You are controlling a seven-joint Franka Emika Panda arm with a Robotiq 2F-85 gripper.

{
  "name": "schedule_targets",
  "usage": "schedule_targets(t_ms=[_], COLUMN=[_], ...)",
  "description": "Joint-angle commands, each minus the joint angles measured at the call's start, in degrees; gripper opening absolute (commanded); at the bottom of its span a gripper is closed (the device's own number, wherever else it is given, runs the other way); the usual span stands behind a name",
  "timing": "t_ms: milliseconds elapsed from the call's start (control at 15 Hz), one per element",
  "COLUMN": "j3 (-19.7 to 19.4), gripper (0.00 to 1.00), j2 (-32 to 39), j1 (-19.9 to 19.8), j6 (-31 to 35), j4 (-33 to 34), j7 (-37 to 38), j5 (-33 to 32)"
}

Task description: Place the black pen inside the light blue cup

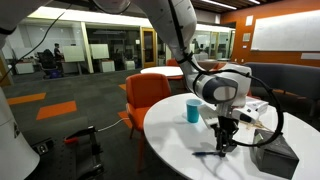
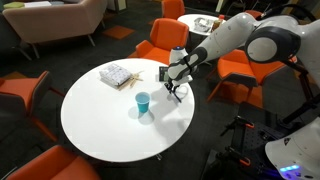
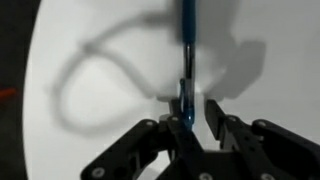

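The light blue cup (image 1: 193, 110) stands upright on the round white table (image 1: 170, 135); it also shows in an exterior view (image 2: 143, 102). The black pen (image 3: 187, 40) lies on the table and runs away from the jaws in the wrist view. Its near end sits between the two fingers, against the left one, with a gap to the right finger. My gripper (image 3: 195, 112) is open, low over the table and straddling that end of the pen. It shows in both exterior views (image 1: 226, 143) (image 2: 177, 92), a little way from the cup.
A dark grey boxy bag (image 1: 275, 152) sits on the table close beside the gripper. Pale wooden sticks (image 2: 135, 77) lie at the table's far side. Orange chairs (image 2: 165, 40) ring the table. The table edge (image 2: 185, 125) is near the gripper.
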Motion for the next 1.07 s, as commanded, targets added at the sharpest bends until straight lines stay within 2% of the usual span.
schedule_targets(t_ms=[0, 267, 533, 800, 1000], j3=[-0.35, -0.3, -1.38, -7.9, -15.23], gripper=[0.0, 0.02, 0.02, 0.02, 0.02], j2=[0.72, -1.58, -7.63, -14.12, -16.69], j1=[0.45, 1.53, 5.02, 13.21, 21.98], j6=[-2.64, -0.42, 7.54, 17.29, 21.58], j4=[1.79, -0.1, -3.5, -6.22, -8.26], j7=[0.4, 0.91, 2.62, 8.79, 14.65], j5=[0.96, 1.01, 0.28, -3.62, -8.93])
